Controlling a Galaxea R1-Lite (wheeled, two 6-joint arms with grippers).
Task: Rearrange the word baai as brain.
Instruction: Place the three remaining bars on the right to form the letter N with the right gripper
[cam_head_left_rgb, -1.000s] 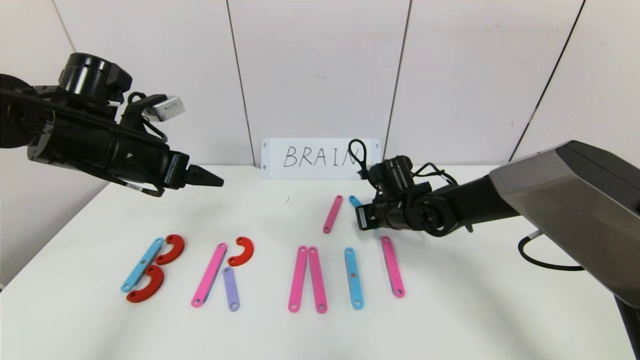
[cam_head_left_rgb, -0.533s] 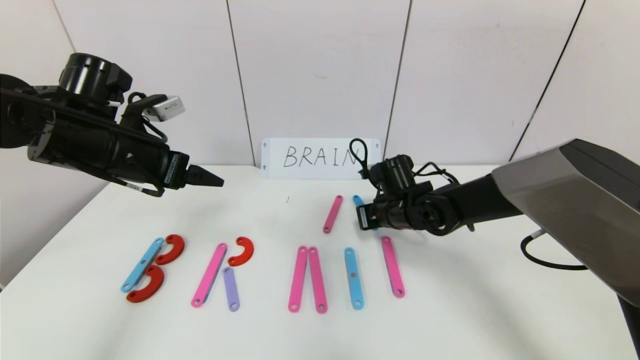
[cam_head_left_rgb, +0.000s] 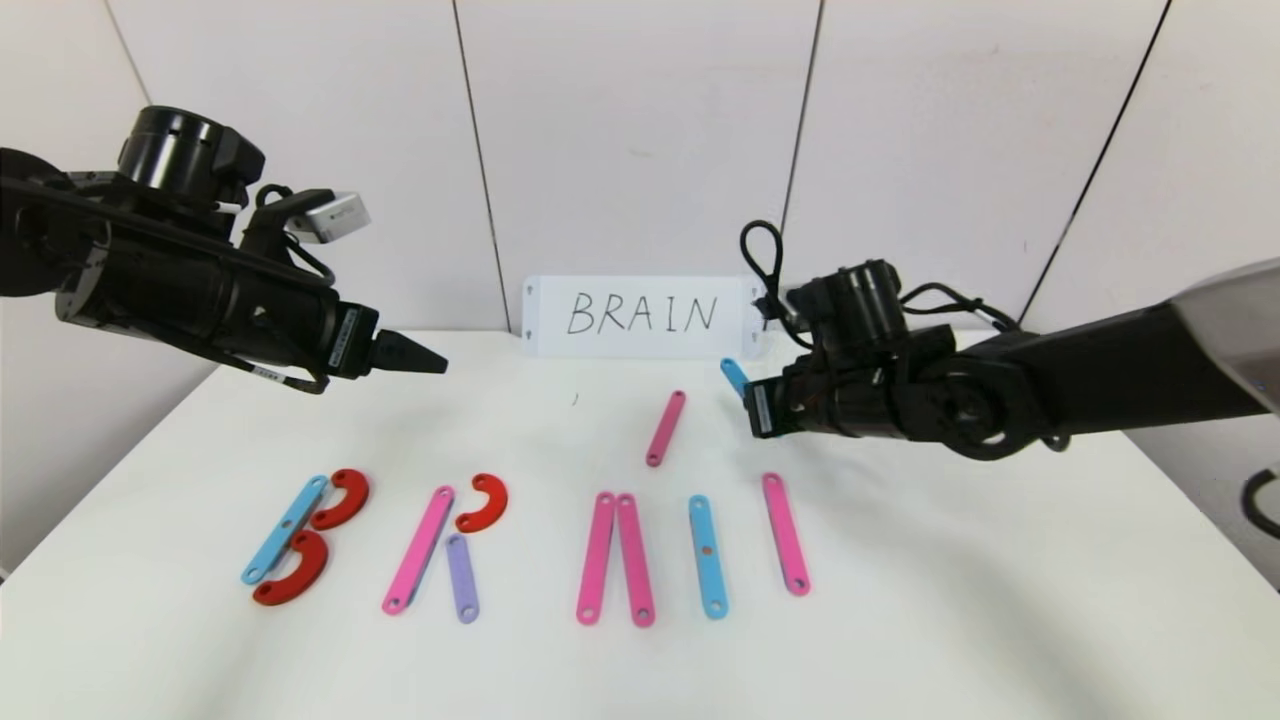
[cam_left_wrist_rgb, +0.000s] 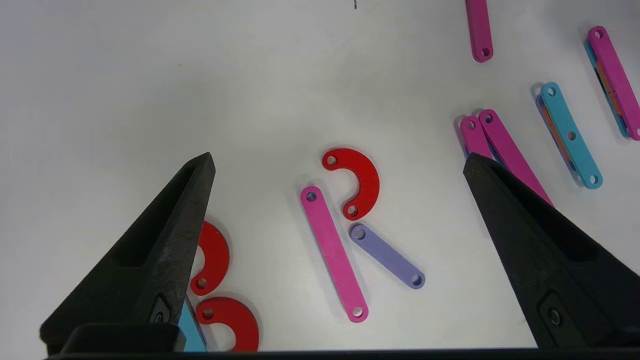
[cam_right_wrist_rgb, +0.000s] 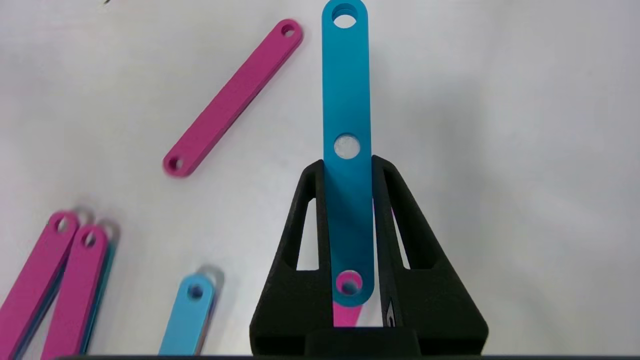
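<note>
The word lies in a row on the white table. A blue strip and two red arcs form B. A pink strip, a red arc and a purple strip form R. Then come two pink strips, a blue strip and a pink strip. A loose pink strip lies behind them. My right gripper is shut on another blue strip and holds it above the table. My left gripper is open and empty, high over the left side.
A white card with handwritten "BRAIN" leans on the wall at the back. The table's left edge runs under the left arm.
My right gripper has risen and drawn back to the right, lifting the blue strip off the table. The left arm has not moved.
</note>
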